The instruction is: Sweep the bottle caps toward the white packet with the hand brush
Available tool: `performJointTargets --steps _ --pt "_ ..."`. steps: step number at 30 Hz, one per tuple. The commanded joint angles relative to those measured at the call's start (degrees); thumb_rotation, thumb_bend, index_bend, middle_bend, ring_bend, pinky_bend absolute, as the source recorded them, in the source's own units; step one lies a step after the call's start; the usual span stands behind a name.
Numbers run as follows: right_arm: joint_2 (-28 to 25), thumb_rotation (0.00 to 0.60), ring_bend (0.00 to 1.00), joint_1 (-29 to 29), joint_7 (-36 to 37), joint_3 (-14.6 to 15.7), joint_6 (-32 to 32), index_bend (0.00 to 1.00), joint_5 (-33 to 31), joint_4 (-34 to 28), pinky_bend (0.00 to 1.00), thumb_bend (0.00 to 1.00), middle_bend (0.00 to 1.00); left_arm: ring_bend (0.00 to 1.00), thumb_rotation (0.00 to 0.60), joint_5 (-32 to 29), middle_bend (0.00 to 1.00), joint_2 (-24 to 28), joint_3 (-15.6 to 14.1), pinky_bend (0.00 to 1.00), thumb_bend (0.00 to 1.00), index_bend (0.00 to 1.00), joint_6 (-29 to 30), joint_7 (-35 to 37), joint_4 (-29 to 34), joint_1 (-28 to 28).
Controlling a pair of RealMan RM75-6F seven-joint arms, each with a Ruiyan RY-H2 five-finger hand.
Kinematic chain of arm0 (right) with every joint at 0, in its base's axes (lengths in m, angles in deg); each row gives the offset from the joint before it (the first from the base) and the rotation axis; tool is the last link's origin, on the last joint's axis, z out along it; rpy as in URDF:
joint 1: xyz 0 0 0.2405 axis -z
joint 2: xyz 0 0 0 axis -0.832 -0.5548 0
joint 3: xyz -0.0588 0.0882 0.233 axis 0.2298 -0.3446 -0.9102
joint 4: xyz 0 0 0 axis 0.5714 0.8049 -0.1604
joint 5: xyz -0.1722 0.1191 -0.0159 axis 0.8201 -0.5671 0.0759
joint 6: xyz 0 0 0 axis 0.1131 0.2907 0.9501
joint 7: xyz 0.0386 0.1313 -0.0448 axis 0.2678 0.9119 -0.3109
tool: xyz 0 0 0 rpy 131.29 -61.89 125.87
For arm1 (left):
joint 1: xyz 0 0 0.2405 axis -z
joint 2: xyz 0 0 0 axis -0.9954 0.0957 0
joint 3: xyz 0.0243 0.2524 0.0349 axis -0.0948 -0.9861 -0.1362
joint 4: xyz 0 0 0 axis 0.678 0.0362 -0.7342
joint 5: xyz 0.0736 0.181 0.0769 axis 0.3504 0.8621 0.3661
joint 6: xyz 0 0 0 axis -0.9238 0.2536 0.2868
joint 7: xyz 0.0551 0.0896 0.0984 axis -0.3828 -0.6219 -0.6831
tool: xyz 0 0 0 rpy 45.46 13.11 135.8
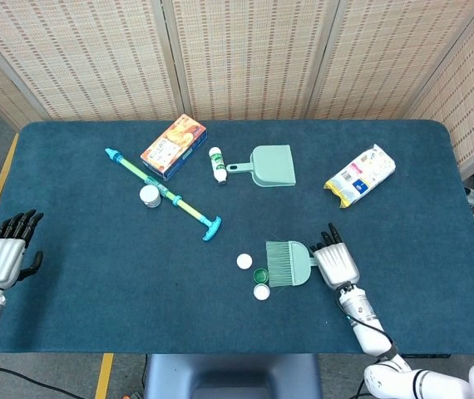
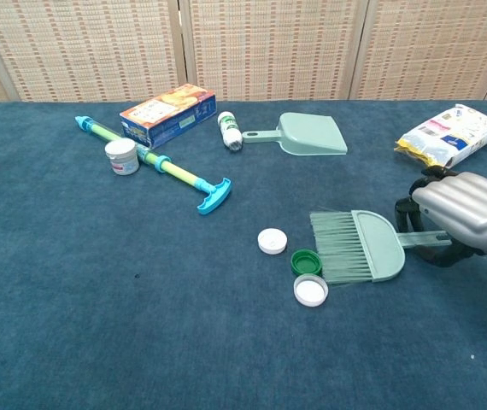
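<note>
Gripping the brush [image 2: 359, 247] by its handle, our right hand [image 2: 461, 212] holds it flat on the blue table [image 1: 79, 249], bristles facing the three caps. We see the green cap [image 2: 307, 262] touching the bristle tips, a white cap [image 2: 310, 290] just in front of it toward the table's near edge, and a second white cap [image 2: 271, 242] just beside the bristles on the side away from the hand. Well beyond the brush, toward the far right corner of the table, lies the white packet [image 2: 447, 135], apart from the hand.

Farther from the brush, near the table's far edge, a green dustpan [image 2: 305, 135] sits with its handle pointing at a small white bottle [image 2: 229, 131] lying on its side. Beyond the bottle, away from the brush, rests an orange box [image 2: 168, 114], with a long blue-and-green toy pump [image 2: 153, 161] angled in front of it and a small white jar [image 2: 122, 157] touching the pump.

Our left hand [image 1: 6, 249] hangs off the table's edge, far across from the brush, empty with its fingers loosely apart. Woven screens [image 1: 245, 58] stand behind the table.
</note>
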Motion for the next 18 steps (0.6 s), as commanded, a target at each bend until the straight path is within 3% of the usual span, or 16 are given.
performJointTargets --steps 1,8,18 --pt "-1.1 0.600 0.21 0.0 0.3 -0.2 1.0 0.79 1.2 -1.5 0.07 0.38 0.56 0.00 0.600 0.0 0.00 0.0 0.0 0.11 0.49 0.00 0.0 0.0 0.0 0.0" --pt "-3.6 0.600 0.26 -0.8 -2.3 -1.2 1.6 0.87 1.9 -5.0 0.09 0.39 0.62 0.00 0.600 0.0 0.00 0.0 0.0 0.11 0.49 0.00 0.0 0.0 0.0 0.0" --pt "-5.5 0.600 0.27 -7.1 -7.5 -2.6 -3.4 0.89 5.3 -13.0 0.09 0.39 0.63 0.00 0.600 0.0 0.00 0.0 0.0 0.11 0.49 0.00 0.0 0.0 0.0 0.0"
